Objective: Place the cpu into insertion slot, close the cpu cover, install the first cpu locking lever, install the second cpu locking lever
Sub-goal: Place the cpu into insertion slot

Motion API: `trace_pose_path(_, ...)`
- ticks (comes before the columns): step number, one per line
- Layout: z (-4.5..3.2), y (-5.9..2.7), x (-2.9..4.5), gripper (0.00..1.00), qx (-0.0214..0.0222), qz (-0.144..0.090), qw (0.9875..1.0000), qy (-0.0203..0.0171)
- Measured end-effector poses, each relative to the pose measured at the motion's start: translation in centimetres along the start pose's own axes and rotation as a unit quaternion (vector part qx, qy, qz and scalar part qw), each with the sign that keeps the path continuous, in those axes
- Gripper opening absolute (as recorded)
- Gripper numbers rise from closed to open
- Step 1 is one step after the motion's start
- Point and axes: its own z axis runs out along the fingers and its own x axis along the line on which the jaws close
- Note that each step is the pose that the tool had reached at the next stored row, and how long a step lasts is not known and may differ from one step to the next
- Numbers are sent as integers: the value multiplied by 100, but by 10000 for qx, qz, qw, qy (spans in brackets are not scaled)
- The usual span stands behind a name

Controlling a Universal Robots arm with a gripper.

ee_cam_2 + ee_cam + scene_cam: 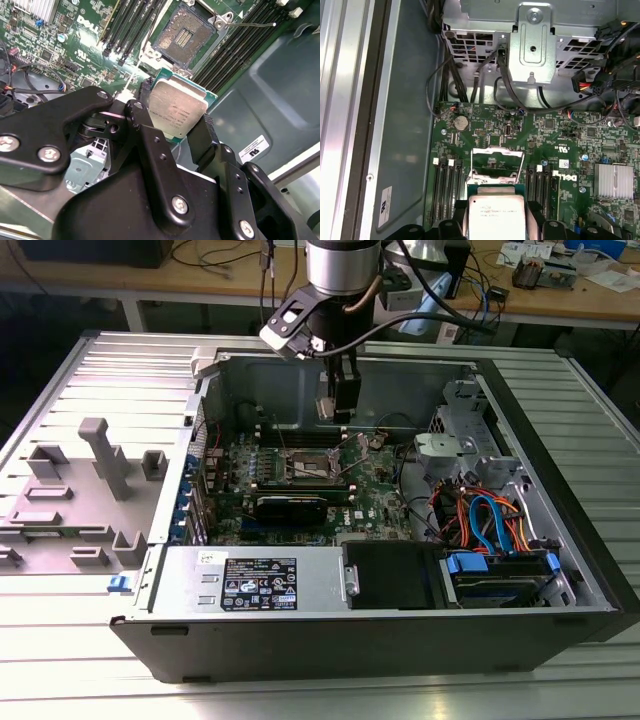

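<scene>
Second wrist view: the gripper (176,112) is clenched on the cpu (175,102), its black fingers (201,137) pressing two opposite edges of the chip; the dull silver-grey top faces the camera, and a green edge of the chip shows beyond it. Past the chip lies the insertion slot (184,38), uncovered, its dark square centre exposed inside a silvery rim; the cpu is apart from it and not seated. A thin metal lever (250,23) sticks out from one corner of the slot across a bank of black memory slots (227,55); a second bank runs along the slot's other side.

First wrist view: the cpu (496,218) sits between the fingers, with the insertion slot (495,162) just beyond it on the green motherboard (560,130); memory slots stand on both sides of the socket; a round coin battery (461,122) lies farther off, a finned silver heatsink (615,180) lies to one side, and a grey metal bracket (535,42) stands past the board among black cables.

Exterior view: the arm reaches down into an open computer case (560,540) lying on a ribbed metal table (90,680); the gripper (338,405) hangs above the motherboard near the case's far wall, with the insertion slot (312,464) below it and slightly toward the exterior view's left; a silver-grey power-supply box (255,580) runs along the near wall; blue and orange cables (485,515) crowd the exterior view's right; a grey plastic fixture (95,490) rests on the table at the exterior view's left.
</scene>
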Motion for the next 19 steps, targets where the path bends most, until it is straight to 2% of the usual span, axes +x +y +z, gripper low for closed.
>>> trace_pose_path(4,7,-1,-1,54,0,69,10000,-10)
trace_pose_path(19,38,-3,0,54,0,74,10000,-10)
